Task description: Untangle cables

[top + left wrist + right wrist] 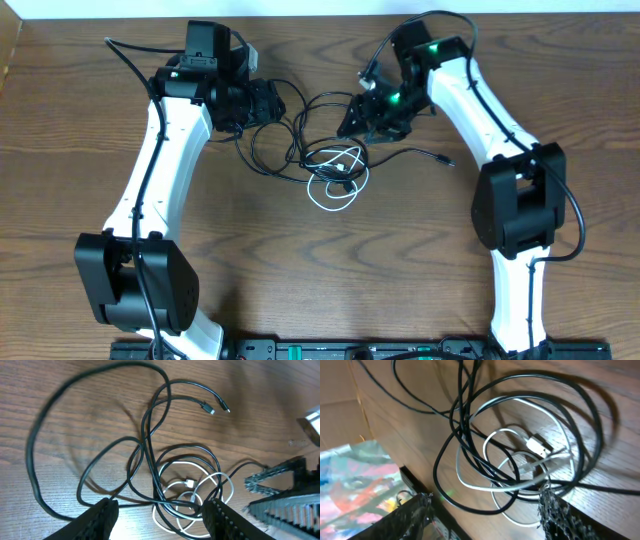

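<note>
The black cables (300, 135) lie looped and tangled with a thin white cable (338, 190) in the middle of the table. In the left wrist view the black loops (145, 450) spread out with two plug ends (216, 406) at the far side, and the white coil (200, 497) lies among them. In the right wrist view black loops (470, 435) cross the white cable (520, 467) and its plug. My left gripper (268, 105) (160, 520) is open over the tangle's left side. My right gripper (362, 118) (485, 515) is open over its right side.
A black plug end (440, 160) trails off to the right on the wood table (80, 130). Both arms' own thick black wires run along them. A pale floor edge shows at the table's far left corner.
</note>
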`<control>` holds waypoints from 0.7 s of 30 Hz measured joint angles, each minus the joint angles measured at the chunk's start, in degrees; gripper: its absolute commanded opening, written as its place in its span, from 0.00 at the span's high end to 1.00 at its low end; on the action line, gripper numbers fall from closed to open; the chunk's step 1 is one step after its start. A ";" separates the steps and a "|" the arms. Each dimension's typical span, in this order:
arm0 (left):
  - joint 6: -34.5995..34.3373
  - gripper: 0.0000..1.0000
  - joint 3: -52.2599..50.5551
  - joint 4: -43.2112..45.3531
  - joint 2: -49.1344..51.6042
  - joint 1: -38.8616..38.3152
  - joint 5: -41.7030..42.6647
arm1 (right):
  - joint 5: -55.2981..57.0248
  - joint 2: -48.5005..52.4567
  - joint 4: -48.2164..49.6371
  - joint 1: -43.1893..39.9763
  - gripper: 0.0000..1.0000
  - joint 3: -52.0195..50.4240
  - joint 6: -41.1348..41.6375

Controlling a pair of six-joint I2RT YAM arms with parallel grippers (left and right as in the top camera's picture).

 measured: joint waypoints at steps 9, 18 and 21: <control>-0.24 0.40 0.00 0.00 0.00 0.00 0.00 | 12.15 0.48 0.66 3.72 0.21 0.00 -16.87; -0.33 0.40 0.00 0.07 0.00 0.02 -0.02 | 18.27 0.52 0.22 4.11 0.11 0.00 -29.79; -0.55 0.40 0.00 0.07 0.00 0.02 -0.02 | 18.75 0.52 0.26 4.13 0.11 0.00 -31.34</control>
